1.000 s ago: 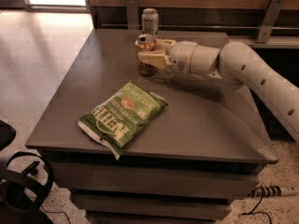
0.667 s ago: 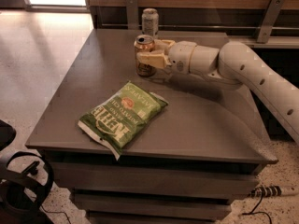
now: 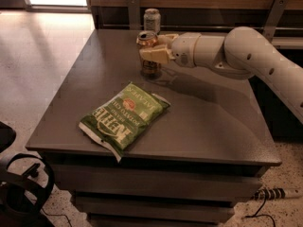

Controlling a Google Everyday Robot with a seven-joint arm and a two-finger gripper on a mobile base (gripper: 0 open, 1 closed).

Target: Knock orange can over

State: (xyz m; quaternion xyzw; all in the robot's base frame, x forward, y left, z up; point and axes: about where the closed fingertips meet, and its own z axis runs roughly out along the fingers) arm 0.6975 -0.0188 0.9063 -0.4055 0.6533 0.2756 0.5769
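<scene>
The orange can (image 3: 149, 68) is held just above the dark grey table (image 3: 208, 122) toward its far side, its open silver top (image 3: 147, 37) leaning slightly left. My gripper (image 3: 157, 47) reaches in from the right on a white arm (image 3: 246, 56). One cream finger (image 3: 152, 55) crosses the front of the can's middle and the other (image 3: 166, 37) lies behind its top. The fingers hold the can between them.
A silver-white can (image 3: 152, 20) stands upright just behind the orange can at the table's far edge. A green chip bag (image 3: 124, 118) lies flat on the near left part of the table. A wooden wall with metal brackets runs behind.
</scene>
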